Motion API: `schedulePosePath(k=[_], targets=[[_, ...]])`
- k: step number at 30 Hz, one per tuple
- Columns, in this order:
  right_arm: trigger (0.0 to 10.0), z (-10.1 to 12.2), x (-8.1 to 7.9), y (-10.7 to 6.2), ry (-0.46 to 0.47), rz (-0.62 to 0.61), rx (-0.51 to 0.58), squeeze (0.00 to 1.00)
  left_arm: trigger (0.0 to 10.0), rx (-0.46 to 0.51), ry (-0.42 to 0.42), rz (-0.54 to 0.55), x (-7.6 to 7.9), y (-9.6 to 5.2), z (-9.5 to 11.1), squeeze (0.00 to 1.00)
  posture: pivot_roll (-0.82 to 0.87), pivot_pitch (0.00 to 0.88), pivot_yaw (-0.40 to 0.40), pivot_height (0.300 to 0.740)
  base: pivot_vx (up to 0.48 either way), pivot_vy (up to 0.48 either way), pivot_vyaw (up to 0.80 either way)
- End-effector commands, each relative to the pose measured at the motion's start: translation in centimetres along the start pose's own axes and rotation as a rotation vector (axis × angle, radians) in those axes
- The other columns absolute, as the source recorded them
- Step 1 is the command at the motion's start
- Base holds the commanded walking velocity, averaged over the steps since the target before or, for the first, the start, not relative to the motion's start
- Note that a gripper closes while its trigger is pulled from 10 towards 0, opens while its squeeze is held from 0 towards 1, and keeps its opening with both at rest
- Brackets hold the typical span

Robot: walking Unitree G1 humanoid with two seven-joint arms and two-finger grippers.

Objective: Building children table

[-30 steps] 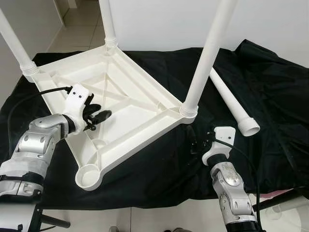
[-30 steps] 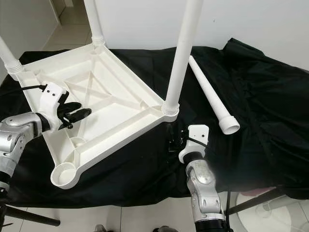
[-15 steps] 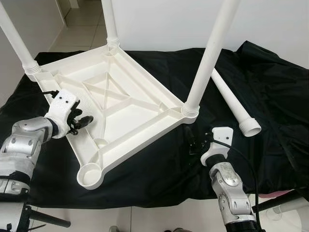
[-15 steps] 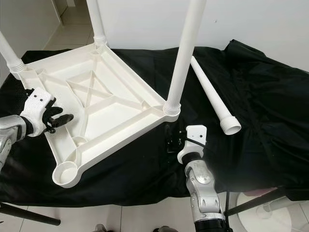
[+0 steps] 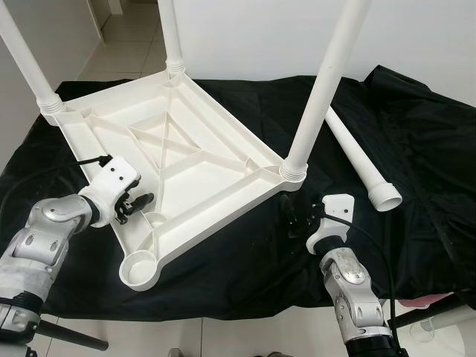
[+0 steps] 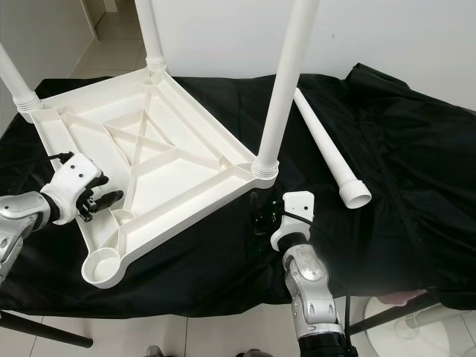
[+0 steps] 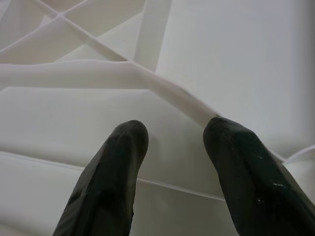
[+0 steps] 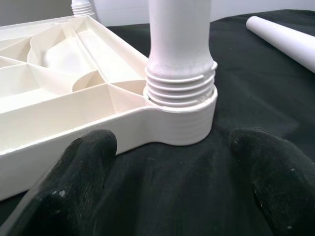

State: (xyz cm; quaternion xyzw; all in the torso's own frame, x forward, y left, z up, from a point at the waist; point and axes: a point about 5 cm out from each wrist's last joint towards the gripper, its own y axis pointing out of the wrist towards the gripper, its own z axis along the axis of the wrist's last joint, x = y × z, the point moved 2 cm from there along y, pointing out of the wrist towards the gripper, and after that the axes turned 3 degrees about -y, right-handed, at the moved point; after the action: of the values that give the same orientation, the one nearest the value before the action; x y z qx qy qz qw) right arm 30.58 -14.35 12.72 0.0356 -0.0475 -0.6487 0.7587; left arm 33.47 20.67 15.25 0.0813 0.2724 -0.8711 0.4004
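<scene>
Your white tabletop (image 5: 186,160) lay upside down on the black cloth (image 5: 416,134), three legs screwed in and one corner socket (image 5: 139,269) empty. The loose leg (image 5: 361,163) lay to its right. Your left claw (image 5: 137,204) hung released over the near rim, perhaps touching it. Your right claw (image 8: 177,147) sat spread wide before the nearest fitted leg (image 8: 179,44).
</scene>
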Motion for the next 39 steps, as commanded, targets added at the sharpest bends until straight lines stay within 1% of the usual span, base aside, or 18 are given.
schedulePosePath(k=[1,2,7,9,11,12,13,15,19,23,25,26,28,29,33,37,38,39], targets=[[10.0,-0.4,-0.1,-0.1,0.003,0.011,-0.011,0.00,10.0,-0.057,-0.017,-0.262,2.6,0.0,-1.3,0.00,-0.05,0.057,-0.005,0.740,0.000,0.000,0.00],[10.0,-0.5,-0.2,-0.1,0.005,0.012,-0.011,0.00,10.0,-0.042,-0.015,-0.299,3.5,0.0,-0.9,0.00,-0.05,0.054,0.001,0.740,0.000,0.000,0.00],[10.0,-0.6,-0.3,-0.1,0.008,0.012,-0.013,0.00,10.0,-0.029,-0.027,-0.332,4.2,-0.1,-0.6,0.00,-0.05,0.055,0.007,0.740,0.000,0.000,0.00],[10.0,-0.8,-0.3,-0.2,0.011,0.012,-0.015,0.00,10.0,-0.003,-0.045,-0.391,5.4,-0.3,0.1,0.00,-0.05,0.058,0.014,0.740,0.000,0.000,0.00],[10.0,-0.8,-0.3,-0.2,0.011,0.012,-0.015,0.00,10.0,-0.003,-0.045,-0.391,5.4,-0.3,0.1,0.00,-0.05,0.058,0.014,0.740,0.000,0.000,0.00],[10.0,-0.9,-0.4,-0.3,0.012,0.011,-0.018,0.00,10.0,0.022,-0.056,-0.430,6.2,-0.4,0.7,0.00,-0.05,0.058,0.018,0.740,0.000,0.000,0.00],[10.0,-0.9,-0.4,-0.3,0.012,0.011,-0.018,0.00,10.0,0.022,-0.056,-0.430,6.2,-0.4,0.7,0.00,-0.05,0.058,0.018,0.740,0.000,0.000,0.00],[10.0,-1.0,-0.4,-0.4,0.015,0.006,-0.021,0.00,10.0,0.065,-0.070,-0.451,7.0,-0.2,1.7,0.00,-0.05,0.057,0.024,0.740,0.000,0.000,0.00],[10.0,-1.1,-0.5,-0.4,0.017,0.005,-0.021,0.00,10.0,0.083,-0.077,-0.446,7.1,0.0,2.1,0.00,-0.05,0.056,0.024,0.740,0.000,0.000,0.00],[10.0,-1.1,-0.5,-0.3,0.018,0.004,-0.021,0.00,10.0,0.114,-0.079,-0.388,6.0,0.4,2.8,0.00,-0.05,0.059,0.026,0.740,0.000,0.000,0.00],[10.0,-1.2,-0.5,-0.4,0.019,0.003,-0.023,0.00,10.0,0.120,-0.042,-0.263,3.6,0.8,2.9,0.00,-0.05,0.062,0.027,0.740,0.000,0.000,0.00],[10.0,-1.2,-0.5,-0.4,0.019,0.003,-0.023,0.00,10.0,0.120,-0.042,-0.263,3.6,0.8,2.9,0.00,-0.05,0.062,0.027,0.740,0.000,0.000,0.00],[10.0,-1.4,-0.5,-0.4,0.020,0.003,-0.027,0.00,10.0,0.128,-0.011,-0.172,1.4,0.6,2.9,0.00,-0.04,0.068,0.023,0.740,0.000,0.000,0.00],[10.0,-1.4,-0.5,-0.4,0.020,0.003,-0.027,0.00,10.0,0.128,-0.011,-0.172,1.4,0.6,2.9,0.00,-0.04,0.068,0.023,0.740,0.000,0.000,0.00],[10.0,-1.6,-0.5,-0.6,0.020,0.002,-0.032,0.00,10.0,0.174,0.031,-0.117,-0.5,-0.4,3.7,0.00,-0.03,0.085,0.019,0.740,0.000,0.000,0.00],[10.0,-1.6,-0.5,-0.6,0.022,0.002,-0.035,0.00,10.0,0.217,0.054,-0.132,-0.6,-1.0,4.1,0.00,-0.03,0.093,0.021,0.740,0.000,0.000,0.00],[10.0,-1.6,-0.5,-0.6,0.022,0.002,-0.035,0.00,10.0,0.225,0.063,-0.151,-0.4,-1.1,4.1,0.00,-0.03,0.095,0.022,0.740,0.000,0.000,0.00],[10.0,-1.6,-0.5,-0.6,0.022,0.001,-0.035,0.00,10.0,0.227,0.068,-0.210,0.3,-1.3,3.9,0.00,-0.02,0.098,0.022,0.740,0.000,0.000,0.00]])
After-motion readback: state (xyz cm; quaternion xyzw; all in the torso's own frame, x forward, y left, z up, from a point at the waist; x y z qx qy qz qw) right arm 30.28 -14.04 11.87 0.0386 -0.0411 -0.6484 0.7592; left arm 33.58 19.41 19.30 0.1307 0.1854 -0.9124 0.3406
